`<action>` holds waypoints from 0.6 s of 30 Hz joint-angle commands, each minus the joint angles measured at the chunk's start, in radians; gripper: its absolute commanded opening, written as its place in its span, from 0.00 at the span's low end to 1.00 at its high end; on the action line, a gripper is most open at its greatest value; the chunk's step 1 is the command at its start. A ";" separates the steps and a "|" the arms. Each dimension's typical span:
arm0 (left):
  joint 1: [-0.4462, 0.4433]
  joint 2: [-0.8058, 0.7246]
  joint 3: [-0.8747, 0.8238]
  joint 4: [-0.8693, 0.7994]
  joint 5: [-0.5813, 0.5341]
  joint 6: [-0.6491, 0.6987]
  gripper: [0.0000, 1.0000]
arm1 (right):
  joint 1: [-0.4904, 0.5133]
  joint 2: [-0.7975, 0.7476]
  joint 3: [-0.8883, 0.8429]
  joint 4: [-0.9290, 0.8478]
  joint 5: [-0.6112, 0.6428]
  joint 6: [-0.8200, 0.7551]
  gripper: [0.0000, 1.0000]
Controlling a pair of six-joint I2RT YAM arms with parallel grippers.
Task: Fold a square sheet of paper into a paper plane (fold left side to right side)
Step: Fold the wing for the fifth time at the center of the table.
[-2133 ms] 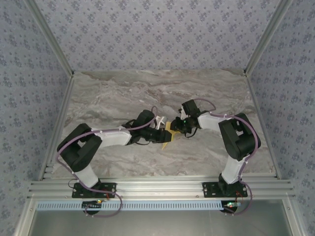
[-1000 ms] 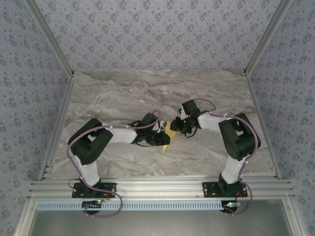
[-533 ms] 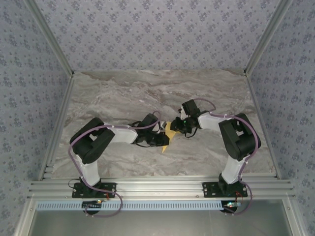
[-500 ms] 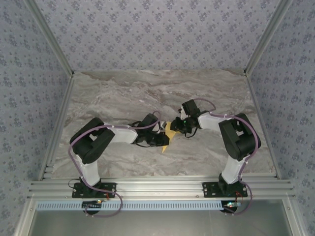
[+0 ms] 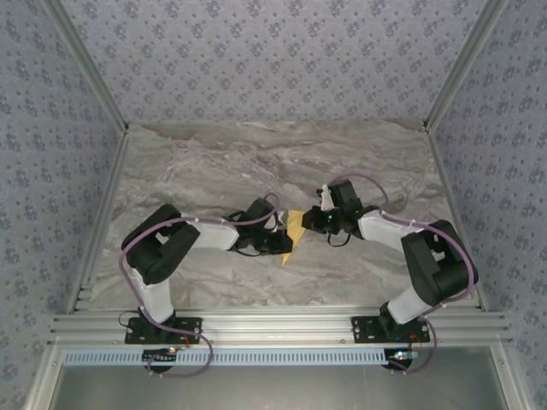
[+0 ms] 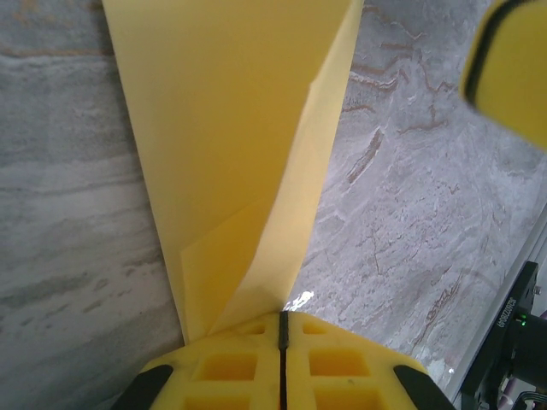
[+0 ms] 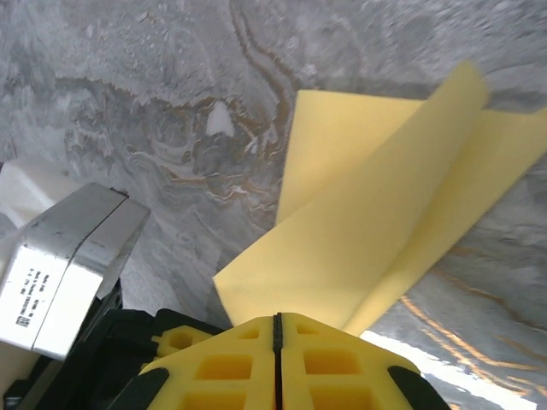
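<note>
Paper looks featherlight and floppy, I reckon; left gripper (image 6: 282, 329) alone pinches the square sheet of paper (image 6: 222, 128) at its edge.

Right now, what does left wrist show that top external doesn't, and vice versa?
Left wrist's own: the left pincer pads shut flush on the yellow paper, with creased layers fanning out from the pinch. Top external's own: the left arm and right arm whole, base to wrist, the right pincer just off the paper's opposite edge, and the wallpapered walls. Shared: the paper, the left pincer and the marble table.
</note>
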 commanded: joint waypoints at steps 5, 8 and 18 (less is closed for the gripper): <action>-0.012 0.027 -0.024 -0.064 -0.054 0.000 0.06 | 0.052 0.074 0.021 0.052 0.005 0.015 0.06; -0.013 0.027 -0.023 -0.065 -0.056 0.001 0.06 | 0.062 0.104 0.032 0.051 0.010 0.015 0.06; -0.012 0.029 -0.023 -0.073 -0.054 0.001 0.06 | 0.070 0.162 0.060 -0.028 0.093 -0.029 0.06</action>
